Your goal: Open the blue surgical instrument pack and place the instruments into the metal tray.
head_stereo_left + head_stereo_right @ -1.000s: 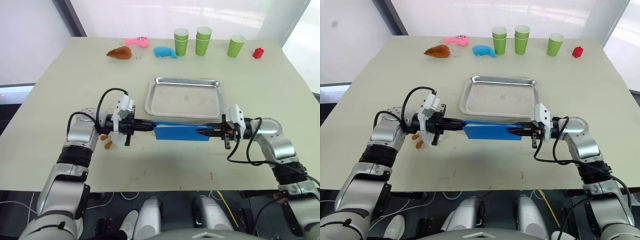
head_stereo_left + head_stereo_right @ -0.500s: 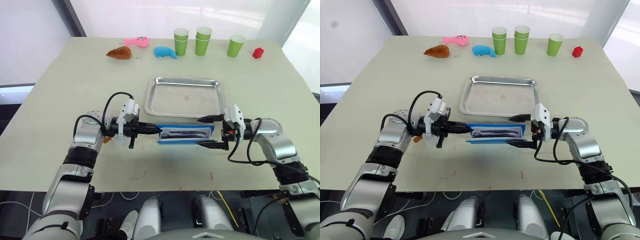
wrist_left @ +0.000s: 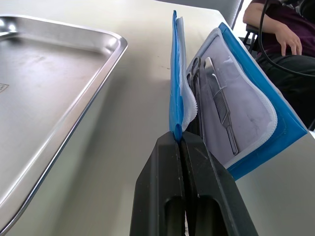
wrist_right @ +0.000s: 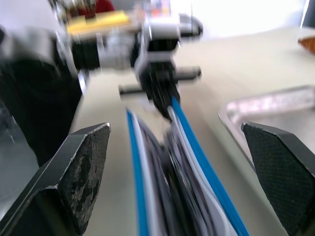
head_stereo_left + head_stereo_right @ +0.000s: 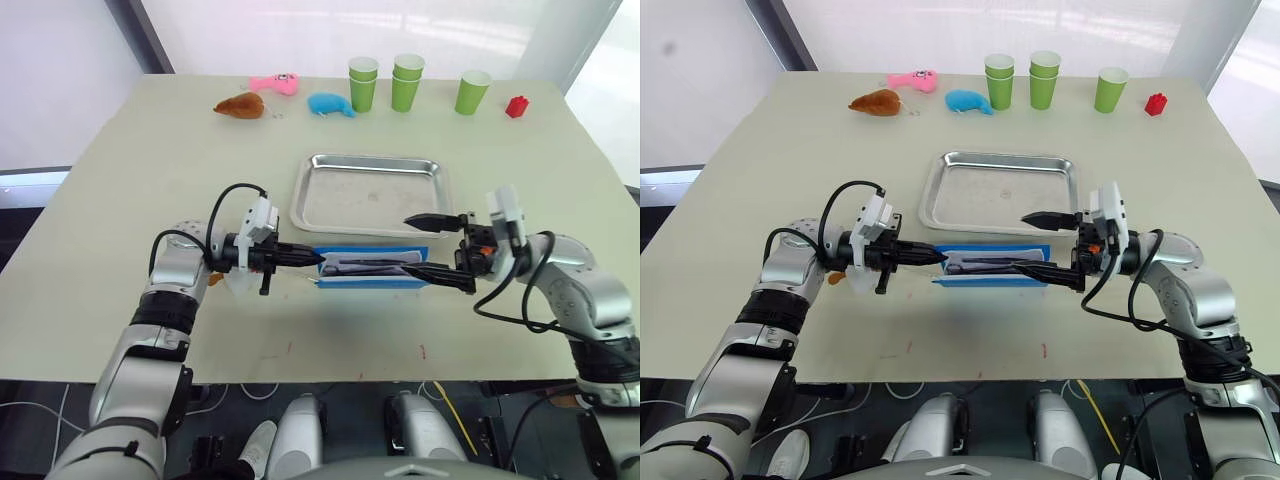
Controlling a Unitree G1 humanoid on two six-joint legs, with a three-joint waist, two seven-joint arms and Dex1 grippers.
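Observation:
The blue surgical instrument pack (image 5: 368, 269) hangs open just in front of the metal tray (image 5: 300, 208), its whitish lining facing up. Thin silver instruments (image 3: 219, 104) sit in its clear pockets. My left gripper (image 5: 312, 259) is shut on the pack's left flap edge, as the left wrist view shows (image 3: 179, 138). My right gripper (image 5: 433, 250) stands wide open at the pack's right end, one finger over the tray's near rim and the other by the pack's front edge. It holds nothing. The right wrist view looks along the open pack (image 4: 197, 142) between both fingers.
Several green cups (image 5: 406, 80), a red block (image 5: 516, 106) and brown (image 5: 240, 105), pink (image 5: 273, 83) and blue (image 5: 330, 104) plush toys line the table's far edge. A small orange object (image 5: 213, 280) lies under my left wrist. A seated person (image 3: 278, 34) is beyond the table.
My right gripper let go of the pack's right edge, opened wide and rose a little. The pack fell open, showing its lining and instruments. My left gripper kept its hold.

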